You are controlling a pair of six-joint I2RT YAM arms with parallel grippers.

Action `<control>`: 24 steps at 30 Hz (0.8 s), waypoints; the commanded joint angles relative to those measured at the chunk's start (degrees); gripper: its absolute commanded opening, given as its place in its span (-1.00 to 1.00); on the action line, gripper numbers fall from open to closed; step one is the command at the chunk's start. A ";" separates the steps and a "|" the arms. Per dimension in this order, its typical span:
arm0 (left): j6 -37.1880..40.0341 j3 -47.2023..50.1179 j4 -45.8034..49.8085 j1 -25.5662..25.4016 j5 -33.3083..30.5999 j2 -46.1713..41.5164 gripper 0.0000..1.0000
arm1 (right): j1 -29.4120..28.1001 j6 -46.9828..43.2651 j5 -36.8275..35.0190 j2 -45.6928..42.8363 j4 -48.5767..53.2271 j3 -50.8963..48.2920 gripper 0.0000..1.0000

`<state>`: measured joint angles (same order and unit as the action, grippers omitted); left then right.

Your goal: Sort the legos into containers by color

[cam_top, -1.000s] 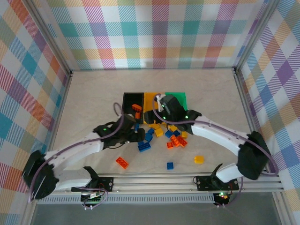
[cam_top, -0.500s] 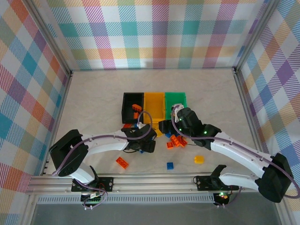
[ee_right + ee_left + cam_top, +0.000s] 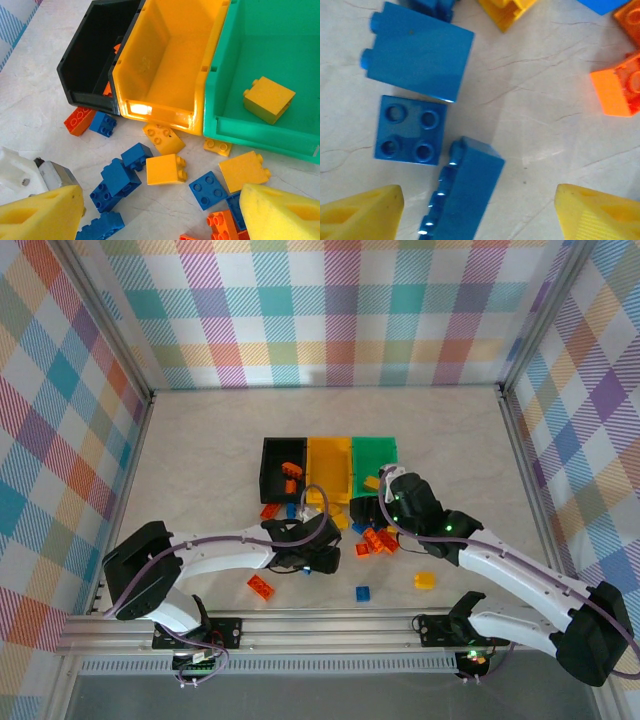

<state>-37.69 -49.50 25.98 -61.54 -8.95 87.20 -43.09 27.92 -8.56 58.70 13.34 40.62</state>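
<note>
Left gripper (image 3: 480,205): jaws apart astride blue brick (image 3: 462,195), its end cut off.
Right gripper (image 3: 160,200): parted, empty.
Room: wide table (image 3: 220,430) behind containers (image 3: 312,465).

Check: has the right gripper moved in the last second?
Yes. In the top view the right gripper has moved right and a little toward the near side, from the front of the yellow bin to the green bin, just off its front rim.
</note>
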 commanded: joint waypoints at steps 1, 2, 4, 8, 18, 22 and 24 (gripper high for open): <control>0.52 -1.62 6.04 -0.60 -3.28 1.85 0.37 | 0.29 0.81 0.19 -0.87 -0.16 -0.74 0.65; 0.54 -1.57 6.23 -0.76 -3.24 2.36 0.29 | 0.21 0.86 0.21 -0.86 -0.21 -0.80 0.65; 0.48 -1.07 6.13 -1.33 -3.18 3.26 0.15 | 0.35 0.97 0.29 -1.10 -0.60 -1.14 0.65; 0.50 -0.48 4.61 -2.52 -2.09 4.36 -0.06 | 0.38 1.08 -0.10 -1.22 -0.72 -1.07 0.65; -0.09 -1.96 5.86 -2.80 -2.17 0.34 -0.74 | 0.80 1.26 -0.40 -1.92 -0.60 -1.23 0.65; 1.79 -6.93 8.53 -0.24 -4.86 -4.56 -0.77 | 0.95 1.50 -0.82 -2.60 -0.45 -1.82 0.65; 3.29 -10.72 8.62 3.74 -4.81 -4.93 -0.78 | 0.99 1.83 -1.27 -2.92 -0.51 -2.30 0.65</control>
<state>-36.62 -54.78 33.39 -61.73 -11.46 84.99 -42.63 28.40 -8.64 56.93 13.19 39.40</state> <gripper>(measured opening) 0.226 0.825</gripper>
